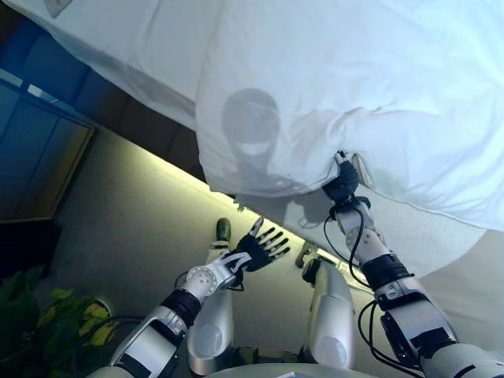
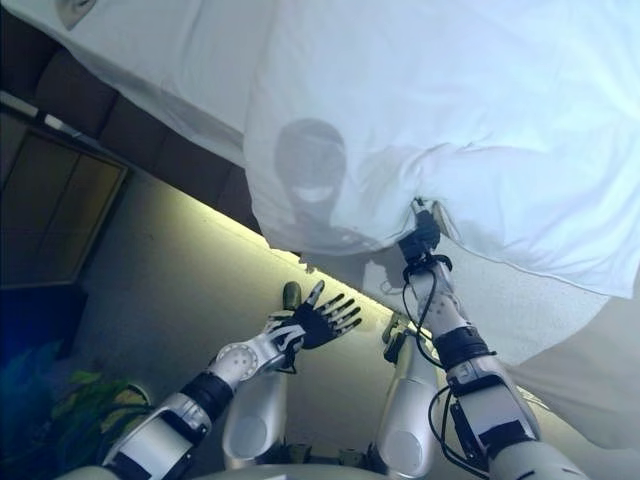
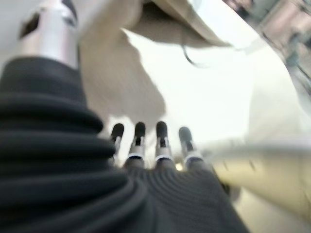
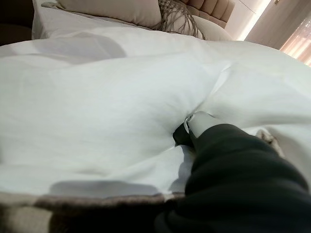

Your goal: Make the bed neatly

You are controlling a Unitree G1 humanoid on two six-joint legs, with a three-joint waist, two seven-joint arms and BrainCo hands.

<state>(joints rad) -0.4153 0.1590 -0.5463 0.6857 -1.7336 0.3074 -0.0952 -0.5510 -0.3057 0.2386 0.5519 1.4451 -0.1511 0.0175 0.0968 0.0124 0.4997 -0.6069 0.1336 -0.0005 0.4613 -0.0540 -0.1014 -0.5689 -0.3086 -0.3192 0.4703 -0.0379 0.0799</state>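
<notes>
A white duvet (image 1: 354, 87) lies rumpled over the bed, and its near edge hangs past the side. My right hand (image 1: 342, 186) reaches up to that edge with its thumb and fingers pinched into a fold, and creases run out from the grip. The right wrist view shows the thumb (image 4: 195, 121) pressed into the bunched duvet (image 4: 121, 111). My left hand (image 1: 253, 250) hovers above the floor beside the bed, open, fingers (image 3: 146, 138) spread straight and touching nothing.
A beige pillow (image 4: 121, 9) and a patterned cushion (image 4: 177, 22) rest by the padded headboard (image 4: 214, 7). The bare sheet (image 1: 409, 228) shows under the duvet's edge. The dark bed base (image 1: 150, 126) borders the lit floor (image 1: 134, 228). A green plant (image 1: 31, 315) stands at lower left.
</notes>
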